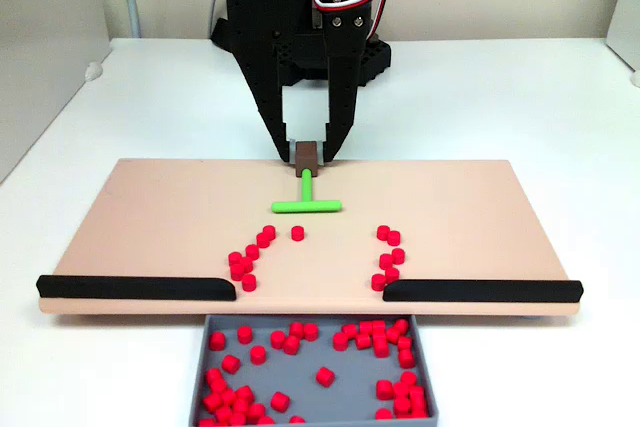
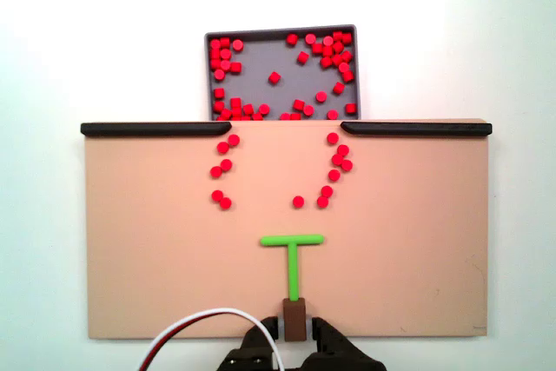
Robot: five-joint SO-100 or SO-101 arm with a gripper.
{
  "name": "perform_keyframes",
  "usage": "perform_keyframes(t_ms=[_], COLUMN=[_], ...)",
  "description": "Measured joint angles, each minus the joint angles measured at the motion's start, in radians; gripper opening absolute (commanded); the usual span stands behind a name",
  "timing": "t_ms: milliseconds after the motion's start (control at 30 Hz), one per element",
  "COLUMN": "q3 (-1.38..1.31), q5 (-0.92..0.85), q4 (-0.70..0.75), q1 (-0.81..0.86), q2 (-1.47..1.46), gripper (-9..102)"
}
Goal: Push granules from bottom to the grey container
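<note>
so the table (image 1: 520, 97) is plain white, and two things sit straight on it: a peach board (image 1: 150, 217) lying flat across the middle, and a grey tray (image 1: 430, 372) butted up against the gap in the board's one long edge. in the other fixed view it's the same white table (image 2: 521, 41), board (image 2: 148, 249) and tray (image 2: 282, 29).
</note>
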Motion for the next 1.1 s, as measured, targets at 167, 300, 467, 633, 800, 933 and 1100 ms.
perform_keyframes(t_ms=[167,300,467,633,800,933,1100], q3=[-0.003,-0.006,-0.023,-0.061,-0.104,-0.156,-0.244], q5=[0.0,0.0,-0.002,-0.005,-0.008,0.002,0.02], q4=[-0.008,-0.018,-0.029,-0.029,-0.029,-0.029,-0.029], q1=[0.0,0.0,0.008,0.015,0.015,0.015,0.015], q2=[-0.014,-0.029,-0.055,-0.095,-0.138,-0.189,-0.268], gripper=[0,0,0,0,0,0,0])
